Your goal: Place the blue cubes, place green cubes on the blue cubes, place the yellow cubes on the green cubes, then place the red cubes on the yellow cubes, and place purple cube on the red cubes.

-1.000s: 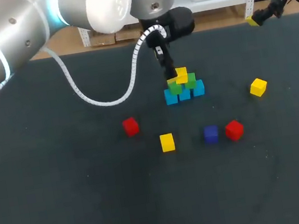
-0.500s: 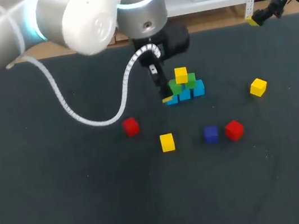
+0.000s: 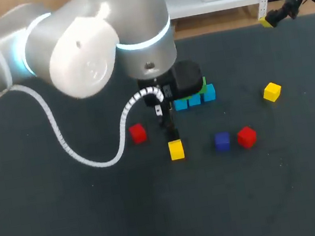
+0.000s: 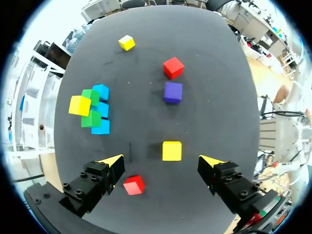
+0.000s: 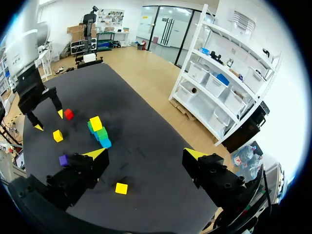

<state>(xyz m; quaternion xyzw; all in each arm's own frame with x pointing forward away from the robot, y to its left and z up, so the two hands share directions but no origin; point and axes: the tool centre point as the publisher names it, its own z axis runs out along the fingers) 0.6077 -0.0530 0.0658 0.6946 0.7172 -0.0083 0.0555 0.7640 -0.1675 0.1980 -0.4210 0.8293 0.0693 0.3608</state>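
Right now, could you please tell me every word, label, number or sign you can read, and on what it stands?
None can be read: the purple cube, the stacked cubes, the left pincer and the table show no legible print.

table (image 4: 219, 97): dark, flat | yellow cube (image 4: 171, 150) just ahead of left gripper (image 4: 161, 160), between its fingertips | red cube (image 4: 133, 185) beside one finger | purple cube (image 4: 172, 92) farther ahead | second red cube (image 4: 173, 67) just beyond it | second yellow cube (image 4: 126, 42) farthest | three blue cubes (image 4: 101, 127) in a row, ahead, off to near red cube's side
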